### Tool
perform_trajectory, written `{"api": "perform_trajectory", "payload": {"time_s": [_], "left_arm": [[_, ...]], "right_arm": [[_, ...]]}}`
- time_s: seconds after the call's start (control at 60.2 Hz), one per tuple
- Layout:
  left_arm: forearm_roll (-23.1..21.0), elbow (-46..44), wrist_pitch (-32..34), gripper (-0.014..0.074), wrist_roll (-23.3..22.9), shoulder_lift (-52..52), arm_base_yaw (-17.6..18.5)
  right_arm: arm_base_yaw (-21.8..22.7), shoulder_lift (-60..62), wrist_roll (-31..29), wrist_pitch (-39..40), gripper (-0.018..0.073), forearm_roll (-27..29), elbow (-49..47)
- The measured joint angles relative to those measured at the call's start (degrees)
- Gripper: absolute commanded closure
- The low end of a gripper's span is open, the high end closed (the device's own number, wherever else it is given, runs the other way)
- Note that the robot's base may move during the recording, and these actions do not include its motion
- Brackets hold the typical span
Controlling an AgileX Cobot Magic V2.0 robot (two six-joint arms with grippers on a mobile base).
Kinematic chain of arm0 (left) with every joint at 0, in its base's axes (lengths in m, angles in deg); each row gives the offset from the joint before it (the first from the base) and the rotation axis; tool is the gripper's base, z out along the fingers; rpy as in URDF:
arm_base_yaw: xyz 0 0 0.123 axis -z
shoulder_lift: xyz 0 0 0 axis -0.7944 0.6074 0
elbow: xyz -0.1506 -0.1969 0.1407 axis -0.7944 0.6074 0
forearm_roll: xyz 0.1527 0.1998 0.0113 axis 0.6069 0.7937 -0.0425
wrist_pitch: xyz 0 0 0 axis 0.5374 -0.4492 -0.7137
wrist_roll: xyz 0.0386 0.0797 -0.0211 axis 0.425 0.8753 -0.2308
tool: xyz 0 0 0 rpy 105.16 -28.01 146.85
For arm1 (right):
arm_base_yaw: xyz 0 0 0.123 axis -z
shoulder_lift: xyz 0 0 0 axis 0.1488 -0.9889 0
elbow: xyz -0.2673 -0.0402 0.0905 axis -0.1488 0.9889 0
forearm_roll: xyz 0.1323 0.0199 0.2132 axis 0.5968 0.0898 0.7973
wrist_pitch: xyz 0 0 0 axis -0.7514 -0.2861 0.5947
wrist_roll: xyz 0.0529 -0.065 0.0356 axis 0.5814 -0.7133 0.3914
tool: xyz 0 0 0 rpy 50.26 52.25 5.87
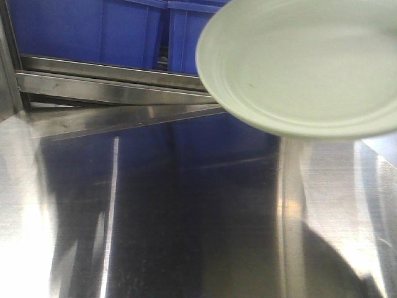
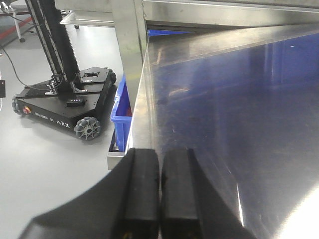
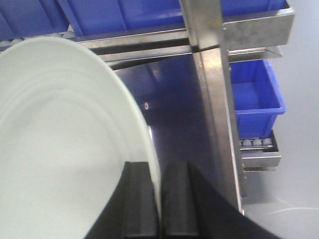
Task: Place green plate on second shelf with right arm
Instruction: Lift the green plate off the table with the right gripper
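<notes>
The right end effector [image 3: 159, 174] is clamped on the rim of the green plate [image 1: 304, 62], an edge grip that keeps the dish clearly tilted; it hangs above the steel shelf [image 1: 186, 205], seemingly clear of it, probably awaiting lowering; the left end effector [image 2: 160, 164], pads together and empty, sits at the shelf's edge, out of the way.

In the front view, hard white glare is thrown off the steel shelf [image 1: 74, 205] at lower left, where detail is washed out. The green plate [image 1: 304, 62] is rendered soft and pale. Blue bins [image 1: 87, 31] are mirrored dimly in the metal. In the wrist views, the left gripper [image 2: 159, 164] and right gripper [image 3: 159, 172] are blurred by closeness, and the floor [image 2: 50, 164] is evenly lit.
</notes>
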Motion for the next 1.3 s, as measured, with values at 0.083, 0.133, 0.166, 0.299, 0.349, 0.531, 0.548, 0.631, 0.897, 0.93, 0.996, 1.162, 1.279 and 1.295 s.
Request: {"api": "perform_trajectory", "payload": {"time_s": [0.083, 0.133, 0.166, 0.299, 0.349, 0.531, 0.548, 0.631, 0.897, 0.93, 0.996, 1.162, 1.279, 1.295], "left_arm": [[0.00, 0.00, 0.00, 0.0472, 0.00, 0.00, 0.00], [0.00, 0.00, 0.00, 0.0472, 0.00, 0.00, 0.00], [0.00, 0.00, 0.00, 0.0472, 0.00, 0.00, 0.00], [0.00, 0.00, 0.00, 0.0472, 0.00, 0.00, 0.00], [0.00, 0.00, 0.00, 0.0472, 0.00, 0.00, 0.00], [0.00, 0.00, 0.00, 0.0472, 0.00, 0.00, 0.00], [0.00, 0.00, 0.00, 0.0472, 0.00, 0.00, 0.00], [0.00, 0.00, 0.00, 0.0472, 0.00, 0.00, 0.00], [0.00, 0.00, 0.00, 0.0472, 0.00, 0.00, 0.00], [0.00, 0.00, 0.00, 0.0472, 0.00, 0.00, 0.00], [0.00, 0.00, 0.00, 0.0472, 0.00, 0.00, 0.00], [0.00, 0.00, 0.00, 0.0472, 0.00, 0.00, 0.00], [0.00, 0.00, 0.00, 0.0472, 0.00, 0.00, 0.00], [0.00, 0.00, 0.00, 0.0472, 0.00, 0.00, 0.00]], "right_arm": [[0.76, 4.36, 0.00, 0.00, 0.0503, -0.31, 2.95], [1.14, 6.97, 0.00, 0.00, 0.0503, -0.46, 4.87], [1.25, 8.73, 0.00, 0.00, 0.0503, -0.69, 5.98], [1.48, 14.60, 0.00, 0.00, 0.0503, -1.83, 9.55], [1.50, 15.86, 0.00, 0.00, 0.0503, -2.17, 10.46], [2.10, 18.98, 0.00, 0.47, 0.0503, -2.37, 13.83], [2.21, 19.12, 0.00, 0.47, 0.0503, -2.37, 13.97], [2.38, 19.23, 0.00, 0.85, 0.0503, -2.37, 14.49], [2.38, 19.23, -0.12, 1.09, 0.0503, -2.52, 14.63], [2.38, 19.23, -0.12, 1.09, 0.0503, -2.52, 14.63], [2.38, 19.23, -0.12, 1.09, 0.0503, -2.52, 14.63], [2.38, 19.23, -0.12, 1.09, 0.0503, -2.52, 14.63], [2.38, 19.23, -0.12, 1.09, 0.0503, -2.52, 14.63], [2.38, 19.23, -0.12, 1.09, 0.0503, -2.52, 14.63]]}}
